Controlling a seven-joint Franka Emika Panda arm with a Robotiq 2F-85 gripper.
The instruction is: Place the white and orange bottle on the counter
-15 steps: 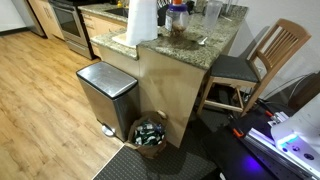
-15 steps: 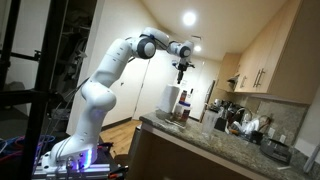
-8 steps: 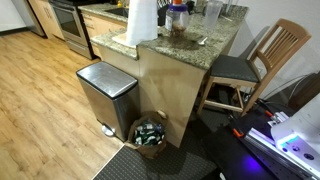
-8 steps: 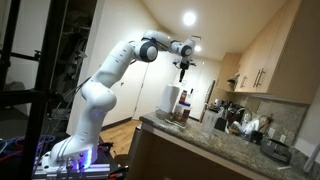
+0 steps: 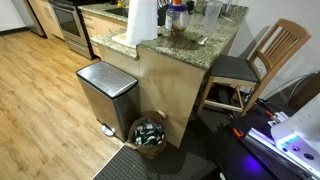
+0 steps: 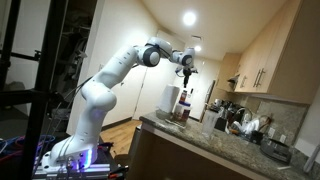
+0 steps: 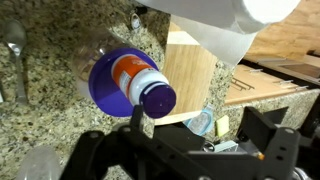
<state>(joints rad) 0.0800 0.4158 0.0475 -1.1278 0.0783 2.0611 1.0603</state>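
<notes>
Counter (image 7: 50, 110): speckled granite, paper roll (image 7: 215, 30) beside blue lid (image 7: 105, 80).
White and orange bottle (image 7: 135, 75): on blue lid, below claw (image 6: 186, 72).
Claw: open.

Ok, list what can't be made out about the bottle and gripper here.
- The gripper: too small and dark in an exterior view; wrist view shows it open.
- The white and orange bottle: label blurred in wrist view.
- The counter: far part cut off by an exterior view's top edge.

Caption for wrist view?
White and orange bottle seen against a blue lid, granite counter below, paper towel roll nearby.
</notes>
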